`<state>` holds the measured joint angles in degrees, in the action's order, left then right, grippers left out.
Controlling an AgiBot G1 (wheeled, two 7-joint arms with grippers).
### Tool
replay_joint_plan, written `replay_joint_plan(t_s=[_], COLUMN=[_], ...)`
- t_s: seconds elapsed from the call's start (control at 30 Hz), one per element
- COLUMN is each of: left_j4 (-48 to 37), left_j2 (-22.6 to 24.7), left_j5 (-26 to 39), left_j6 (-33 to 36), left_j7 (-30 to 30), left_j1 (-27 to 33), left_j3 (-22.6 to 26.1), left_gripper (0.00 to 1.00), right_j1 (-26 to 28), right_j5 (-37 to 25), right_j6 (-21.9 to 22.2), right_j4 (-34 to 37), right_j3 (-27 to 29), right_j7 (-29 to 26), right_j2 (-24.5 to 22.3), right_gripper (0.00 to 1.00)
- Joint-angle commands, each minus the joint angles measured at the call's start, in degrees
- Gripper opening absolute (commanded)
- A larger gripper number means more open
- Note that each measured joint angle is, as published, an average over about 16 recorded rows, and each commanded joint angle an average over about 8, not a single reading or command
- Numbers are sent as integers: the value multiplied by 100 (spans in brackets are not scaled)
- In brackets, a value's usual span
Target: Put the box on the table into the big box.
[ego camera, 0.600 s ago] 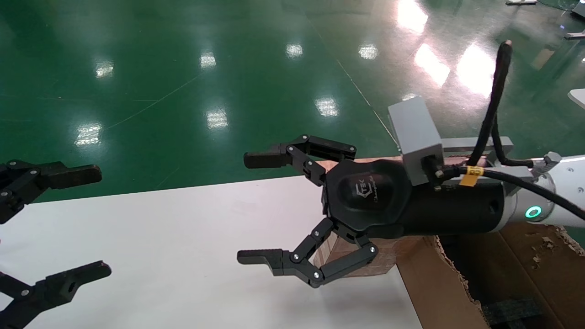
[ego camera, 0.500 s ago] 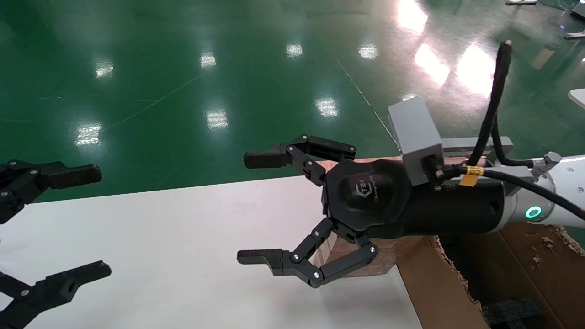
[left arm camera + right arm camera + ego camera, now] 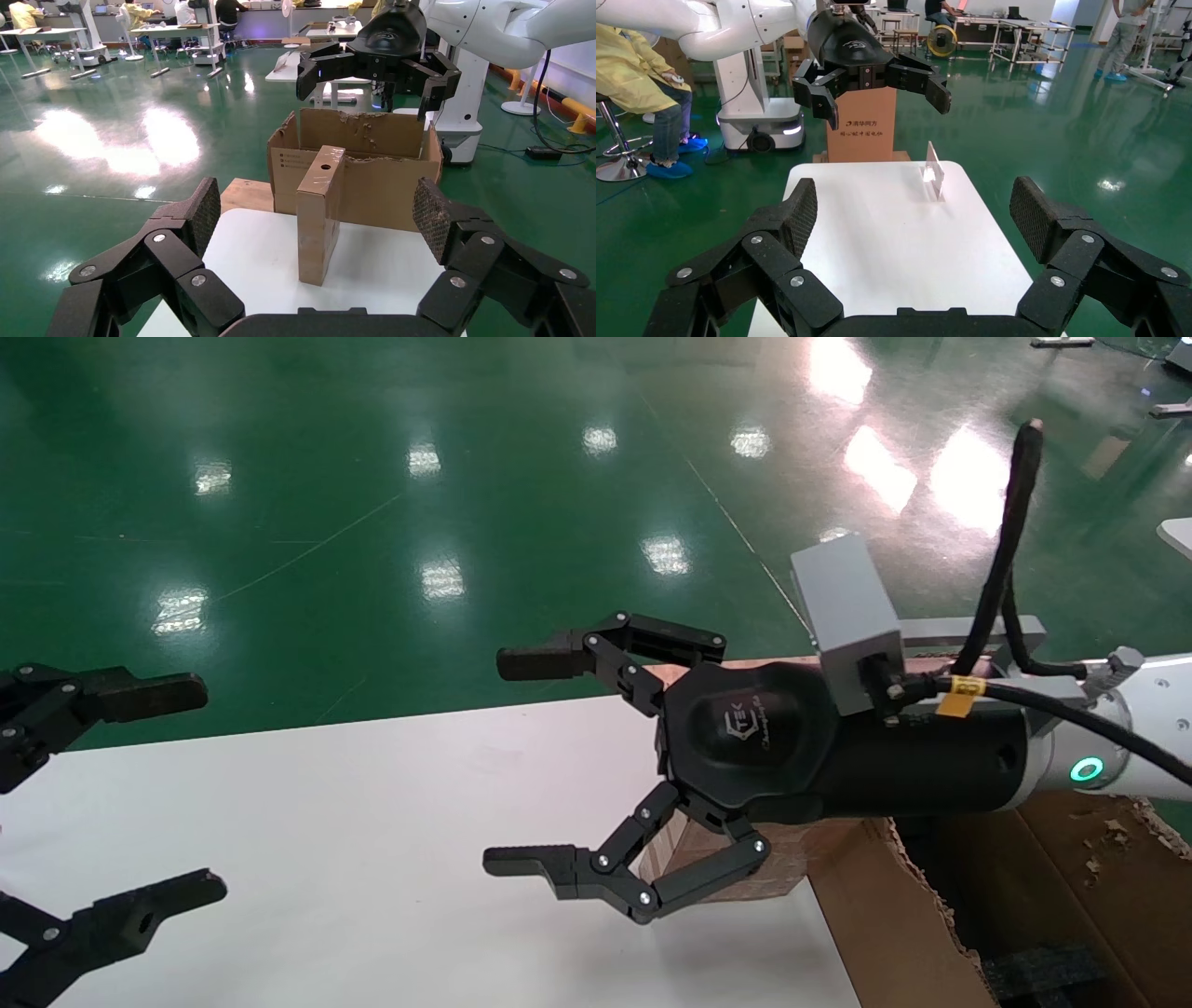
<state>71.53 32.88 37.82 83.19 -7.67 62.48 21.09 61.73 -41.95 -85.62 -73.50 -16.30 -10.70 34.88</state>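
The box [image 3: 320, 210] stands upright on the table [image 3: 326, 822], its round hole near the top. In the head view only brown bits of the box [image 3: 694, 848] show under the body of my right gripper [image 3: 495, 762], which hangs open above the table with its fingers pointing past the box toward the left. The big box [image 3: 875, 915] sits off the table's right end; the left wrist view shows the big box [image 3: 372, 175] just behind the small one. My left gripper [image 3: 209, 789] is open at the table's left side, facing the box from a distance and holding nothing.
A flat plywood board [image 3: 246, 193] lies beside the big box. A small clear plastic stand [image 3: 933, 172] sits near the table's far edge in the right wrist view, with an orange printed carton [image 3: 859, 133] beyond. Green floor surrounds the table.
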Motion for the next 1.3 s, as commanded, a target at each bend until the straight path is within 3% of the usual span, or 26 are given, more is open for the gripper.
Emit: replay_joint_plan(t_s=[0.03,0.17,0.23,0.63,1.3], left_j4=[0,0,0,0,0], left_j2=[0,0,0,0,0], left_j5=[0,0,0,0,0], left_j6=[0,0,0,0,0], left_j7=[0,0,0,0,1], left_j1=[0,0,0,0,0], left_j3=[0,0,0,0,1], left_gripper=[65,15,0,0,0], right_j1=[-3,11,33,498,1811], right_j5=[5,-46,-102,-907,-1958], right_j6=[2,-20,-56,-534,-536], right_j4=[-2,24,56,754,2301], right_j3=[3,-17,-33,-579,-2375], right_j7=[-1,10,31,585,1808], right_j2=[3,-24,-52,-371,-664], right_gripper=[100,100,100,100,100])
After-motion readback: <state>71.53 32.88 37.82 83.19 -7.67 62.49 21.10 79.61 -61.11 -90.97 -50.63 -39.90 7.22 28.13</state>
